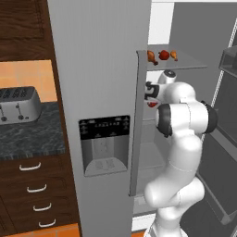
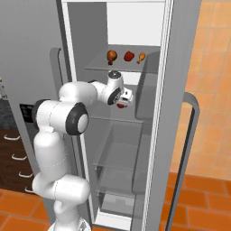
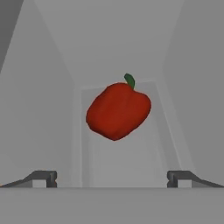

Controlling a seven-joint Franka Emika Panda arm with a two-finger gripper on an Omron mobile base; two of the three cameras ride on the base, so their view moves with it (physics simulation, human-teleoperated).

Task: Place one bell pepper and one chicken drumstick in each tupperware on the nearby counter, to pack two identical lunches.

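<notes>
- Your claw (image 3: pixel 112 178) is spread wide inside the fridge (image 1: pixel 102 92), holding nothing, with a red pepper (image 3: pixel 118 111) dead ahead on the shelf, not yet between the tips.
- Close too early and you likely nudge that glossy round pepper deeper in.
- Up top, another pepper (image 2: pixel 129 56) sits between two drumsticks (image 2: pixel 111 56); mind that shelf (image 2: pixel 113 67) when lifting out.

Lighting: even, diffuse, source not identifiable; rendered look throughout. Fridge interior (image 2: pixel 122 135): pale grey, flat, shadows faint. Arm (image 1: pixel 183 139): bright white, soft shading on its undersides, no hard glare. Pepper (image 3: pixel 118 110): mild gloss, darker toward its lower edge. Sharpness: soft in all views, low resolution, edges slightly jagged. Edge distortion: not noticeable.
</notes>
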